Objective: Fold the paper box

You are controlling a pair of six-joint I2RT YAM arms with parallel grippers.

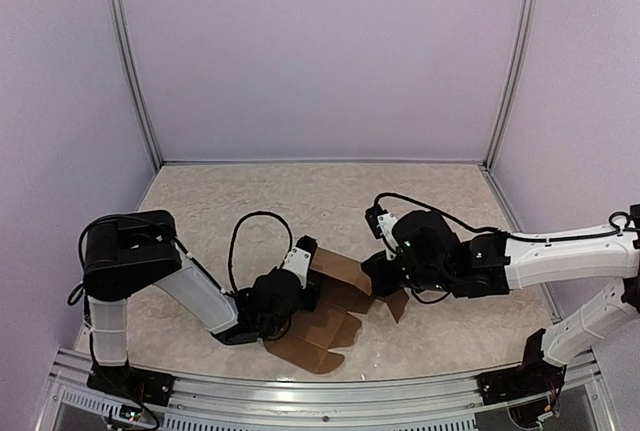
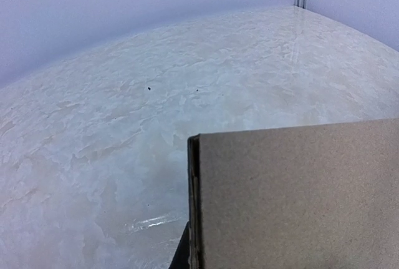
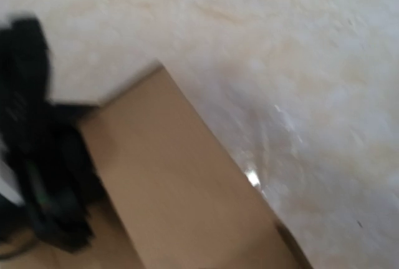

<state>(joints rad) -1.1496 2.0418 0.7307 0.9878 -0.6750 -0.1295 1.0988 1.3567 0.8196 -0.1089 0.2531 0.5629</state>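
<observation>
The paper box is a brown cardboard sheet, partly folded, lying near the front of the table with one panel raised at its far side. My left gripper is at the box's left side. In the left wrist view a cardboard panel covers the jaws, and only a dark sliver of one finger shows at its edge. My right gripper is at the box's right side, over a loose flap. The right wrist view is blurred. The cardboard hides its fingers, and the left arm's black gripper shows at the left.
The marbled tabletop is enclosed by pale walls with metal corner posts. A metal rail runs along the front edge by the arm bases. Black cables loop over both arms.
</observation>
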